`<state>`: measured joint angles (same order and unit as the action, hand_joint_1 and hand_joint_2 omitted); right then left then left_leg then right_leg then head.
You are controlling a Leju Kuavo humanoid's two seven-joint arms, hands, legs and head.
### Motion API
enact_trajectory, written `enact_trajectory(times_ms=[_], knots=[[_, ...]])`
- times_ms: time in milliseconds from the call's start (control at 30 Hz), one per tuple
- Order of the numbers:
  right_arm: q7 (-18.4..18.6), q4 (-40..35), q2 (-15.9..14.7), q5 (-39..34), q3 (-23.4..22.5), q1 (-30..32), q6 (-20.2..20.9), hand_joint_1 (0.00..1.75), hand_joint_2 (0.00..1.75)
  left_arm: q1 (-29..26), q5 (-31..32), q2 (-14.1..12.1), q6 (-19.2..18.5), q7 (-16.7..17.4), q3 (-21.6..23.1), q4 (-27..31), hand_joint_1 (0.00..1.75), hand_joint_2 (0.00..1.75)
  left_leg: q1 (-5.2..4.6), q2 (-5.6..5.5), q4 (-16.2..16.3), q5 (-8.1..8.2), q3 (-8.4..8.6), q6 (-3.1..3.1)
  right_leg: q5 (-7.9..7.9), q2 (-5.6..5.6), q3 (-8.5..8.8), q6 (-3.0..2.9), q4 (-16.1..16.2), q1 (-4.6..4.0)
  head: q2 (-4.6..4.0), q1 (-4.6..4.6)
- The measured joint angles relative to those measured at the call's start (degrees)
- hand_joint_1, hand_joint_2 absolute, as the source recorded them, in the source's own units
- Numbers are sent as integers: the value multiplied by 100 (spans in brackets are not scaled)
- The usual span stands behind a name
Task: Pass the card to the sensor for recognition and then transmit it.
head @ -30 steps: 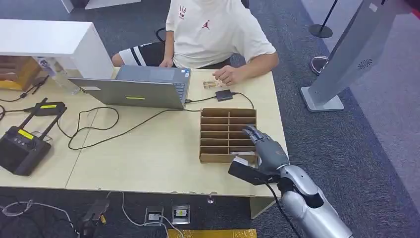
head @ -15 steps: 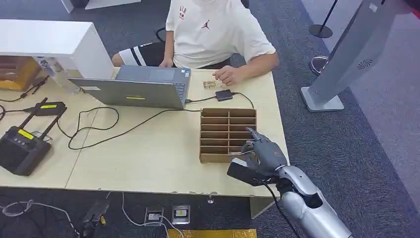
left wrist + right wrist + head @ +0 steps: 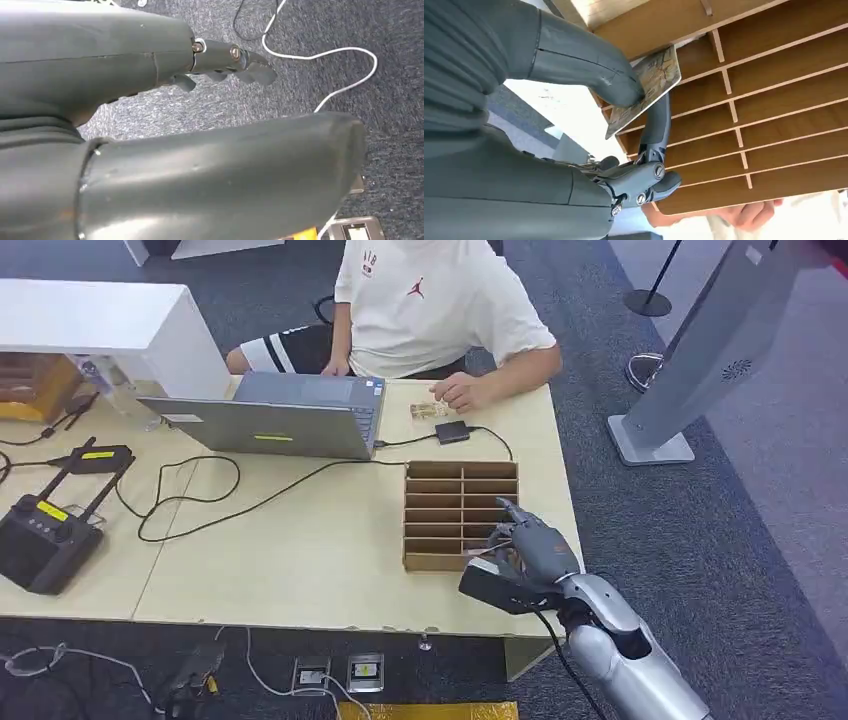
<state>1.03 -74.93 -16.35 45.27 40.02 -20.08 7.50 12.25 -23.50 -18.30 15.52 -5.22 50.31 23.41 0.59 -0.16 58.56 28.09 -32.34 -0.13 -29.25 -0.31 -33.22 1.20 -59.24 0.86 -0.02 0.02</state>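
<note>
A printed card (image 3: 649,87) is pinched between the thumb and a finger of my right hand (image 3: 530,550), right at the near right corner of the wooden slotted rack (image 3: 460,512). In the right wrist view the card's edge sits against the rack's (image 3: 774,100) end compartments. The card (image 3: 487,558) shows as a thin pale sliver in the head view. A small black sensor box (image 3: 452,431) lies on the table beyond the rack, cabled to the laptop. My left hand (image 3: 215,55) hangs over the carpet, its fingers apart and holding nothing.
A seated person rests a hand (image 3: 462,390) next to another card (image 3: 428,410) by the sensor. An open laptop (image 3: 275,420), trailing cables (image 3: 200,495) and a black controller (image 3: 45,540) take up the table's left. The table's edge (image 3: 565,500) runs just right of the rack.
My right hand's fingers, stretched over the rack a second ago, have curled in around the card. The hand has drawn back slightly towards the rack's near corner.
</note>
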Motion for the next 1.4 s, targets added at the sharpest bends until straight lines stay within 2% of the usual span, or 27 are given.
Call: enact_trajectory(times_ms=[300, 400, 533, 667, 867, 1200, 1300, 1400], knots=[[65, 0, -15, -11, -4, 28, -90, 175, 175, 2, 11, 33, 13, -15, 0, -59, 0, 0, 0, 0, 0, 0, 1, 0, 0, 0, 0, 0, 0, 0, 0, 0], [122, -2, -15, 4, -46, 34, -443, 175, 175, 1, 22, 53, 31, -26, 0, -92, 0, 0, 0, 0, 0, 0, 0, 0, 1, 0, 1, 1, 0, 0, 0, 0], [151, -78, -15, 127, -324, -133, -1056, 175, 175, -1, 68, 55, 103, -118, 0, -125, 0, 0, -1, 2, 0, -1, 1, 0, 4, 3, 0, -1, 0, 1, 0, 0], [81, -258, -42, 197, -751, -533, -1043, 175, 175, 19, 142, 79, 142, -184, -2, -164, 0, 0, -4, 4, 2, -7, -1, -3, 11, 3, -3, -3, -2, 3, 0, -2], [-206, -341, -79, 214, -1386, -1302, -984, 175, 175, 61, 170, 134, 153, -254, -4, -234, 0, 0, -3, 4, 2, -11, 4, -3, 13, 3, 2, -2, -1, 3, 0, 0], [-446, -202, -33, 312, -1670, -1606, -1075, 175, 175, 79, 251, 221, 170, -267, -9, -317, 0, 0, -2, 2, 1, -11, -1, -4, 13, 1, 1, -2, -1, 2, 0, -2], [-774, 274, 44, 337, -1646, -1927, -1275, 175, 175, 123, 321, 247, 166, -267, -7, -339, 0, 0, -2, 2, 1, -12, -5, -5, 14, 1, -1, -3, -3, 2, 0, 0], [-938, 908, 177, 323, -1604, -2282, -1469, 175, 175, 203, 365, 276, 162, -267, -7, -352, 0, 0, -1, -3, 1, -18, -4, -6, 17, -6, 2, -2, -3, 1, 0, 0]])
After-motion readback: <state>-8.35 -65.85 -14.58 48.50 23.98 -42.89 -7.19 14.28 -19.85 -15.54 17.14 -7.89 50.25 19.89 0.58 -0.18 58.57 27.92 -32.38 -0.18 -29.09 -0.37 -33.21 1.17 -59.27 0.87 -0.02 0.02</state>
